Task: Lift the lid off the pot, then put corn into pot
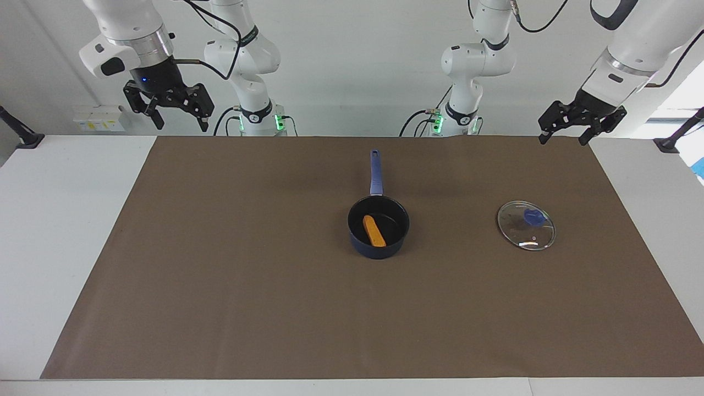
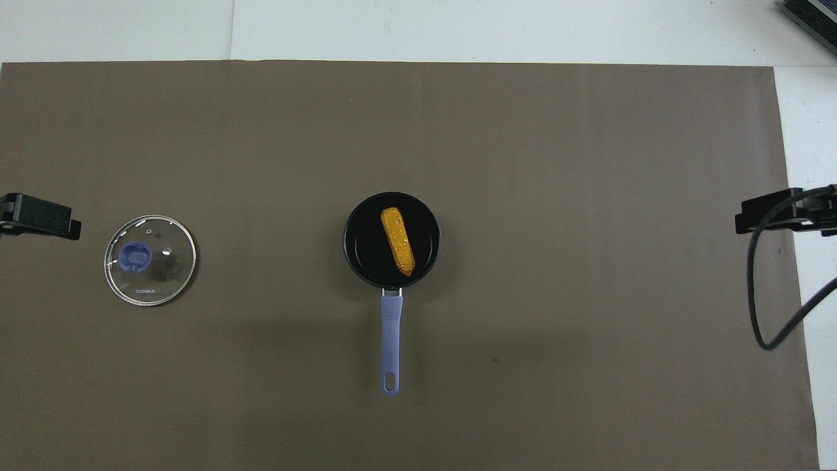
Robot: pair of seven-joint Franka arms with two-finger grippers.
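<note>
The dark blue pot point(image 1: 379, 250) point(image 2: 363, 243) stands uncovered mid-mat, its long handle point(image 2: 390, 340) pointing toward the robots. The orange-yellow corn point(image 1: 374, 231) point(image 2: 397, 241) lies inside it on the black bottom. The glass lid point(image 1: 526, 226) point(image 2: 160, 275) with its blue knob rests flat on the mat toward the left arm's end, apart from the pot. My left gripper point(image 1: 563, 138) point(image 2: 40, 220) hangs open and empty, high over the middle of the mat's edge at that end. Over the middle of the mat's edge at the right arm's end, my right gripper point(image 1: 181, 124) point(image 2: 771, 213) is raised, open and empty too.
A brown mat point(image 1: 220, 275) covers most of the white table point(image 1: 55, 220). A black cable point(image 2: 758, 301) loops down from the right arm over the mat's edge. Small white boxes point(image 1: 99, 118) sit by the wall past the right arm's end.
</note>
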